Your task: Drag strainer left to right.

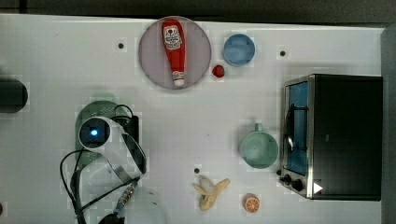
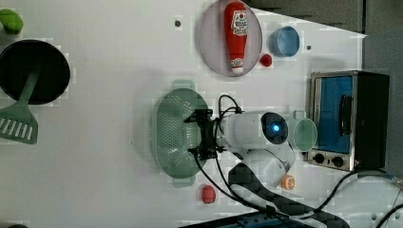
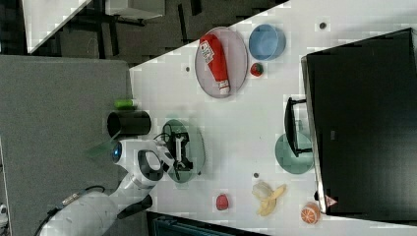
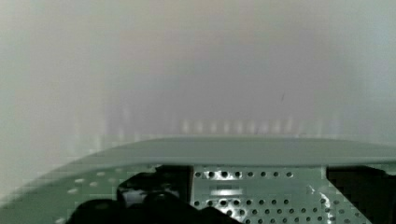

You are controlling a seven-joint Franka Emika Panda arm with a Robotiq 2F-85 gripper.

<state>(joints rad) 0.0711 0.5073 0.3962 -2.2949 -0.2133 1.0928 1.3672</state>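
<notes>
The pale mint-green strainer (image 2: 173, 128) lies on the white table, left of centre in the top view, where my arm (image 1: 95, 133) covers most of it and leaves its far end (image 1: 95, 108) showing. My gripper (image 2: 200, 134) hangs over the side of the strainer at the left view's right, with its black fingers spread wide. The wrist view looks past the strainer's rim (image 4: 243, 151), with the gripper (image 4: 259, 196) down inside the holed basin and nothing between its fingers. In the right view the gripper (image 3: 181, 153) sits over the strainer (image 3: 193, 140).
A teal mug (image 1: 259, 148) stands beside the toaster oven (image 1: 336, 135) at the top view's right. A grey plate (image 1: 196, 60) carrying a ketchup bottle (image 1: 173, 49), a blue bowl (image 1: 239, 49) and a strawberry (image 1: 218, 71) sit at the back. A banana (image 1: 211, 191) and an orange half (image 1: 251, 203) lie in front.
</notes>
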